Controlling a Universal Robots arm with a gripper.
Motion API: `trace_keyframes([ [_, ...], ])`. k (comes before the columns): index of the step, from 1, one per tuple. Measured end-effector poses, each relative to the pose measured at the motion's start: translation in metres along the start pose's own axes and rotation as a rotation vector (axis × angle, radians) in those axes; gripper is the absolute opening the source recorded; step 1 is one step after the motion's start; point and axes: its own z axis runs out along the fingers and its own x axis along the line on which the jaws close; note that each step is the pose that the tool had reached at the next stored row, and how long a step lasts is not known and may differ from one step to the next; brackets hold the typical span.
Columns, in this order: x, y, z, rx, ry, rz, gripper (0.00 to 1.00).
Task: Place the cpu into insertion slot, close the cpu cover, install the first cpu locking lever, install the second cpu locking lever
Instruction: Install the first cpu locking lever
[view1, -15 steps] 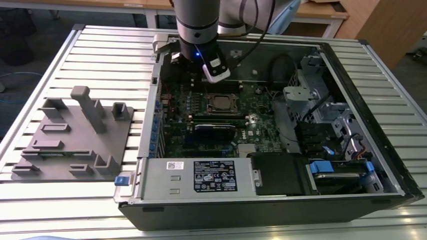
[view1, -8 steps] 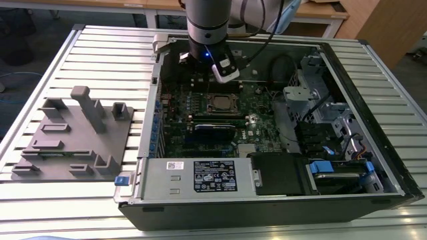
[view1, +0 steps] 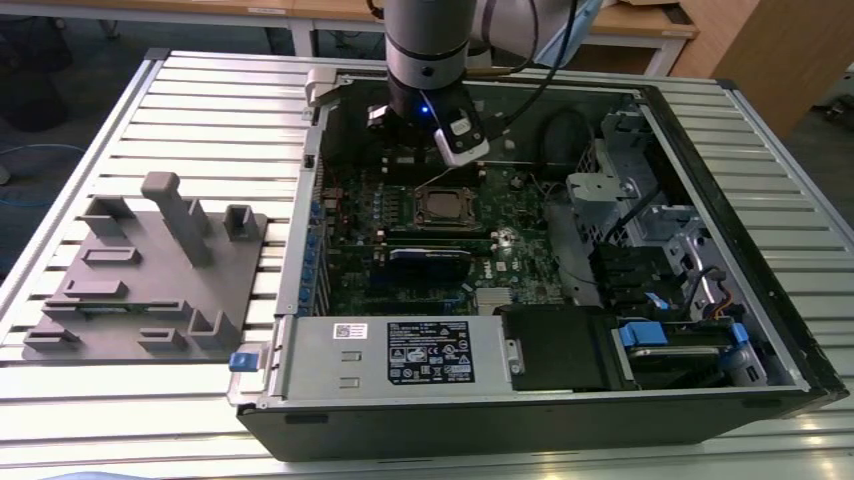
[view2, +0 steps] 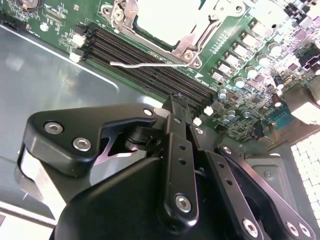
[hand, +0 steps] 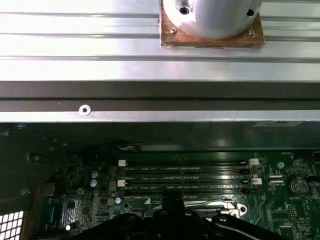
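The cpu (view2: 161, 19) sat in the insertion slot (view1: 447, 206) on the green board (view2: 250, 112), inside the open computer case (view1: 534, 445). In the second wrist view its pale top showed through the window of the cpu cover (view2: 186, 44), which looked to lie flat over it. A thin wire lever (view2: 145, 64) ran along the side of the slot next to the long black memory slots (hand: 185, 175). Whether it was tucked under its catch could not be told, though it seemed to stand free.

The gripper (view2: 176, 100) hung over the memory slots, near the lever but apart from it. Its fingers were pressed together with nothing between them.

Judged from this, the work stood at the first locking lever, with the chip placed and the cover down. That step would call for the clenched tip to bear on the wire near its free end, press it down level with the board, and ease it sideways under its hook without scraping the memory slots.
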Motion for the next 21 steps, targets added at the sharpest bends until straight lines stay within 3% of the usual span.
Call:
trace_keyframes([
  [1,-0.0001,0.0001,0.0001,0.0015,-0.0002,0.000,0.11],
  [2,0.0000,0.0001,0.0001,0.0072,-0.0002,0.000,0.11],
  [3,0.0000,0.0000,0.0001,0.0230,-0.0006,-0.001,0.11],
  [6,0.0000,0.0000,0.0005,0.0362,-0.0008,-0.002,0.11],
  [21,-0.0097,-0.0010,0.0094,0.0400,-0.0016,0.000,0.11],
])
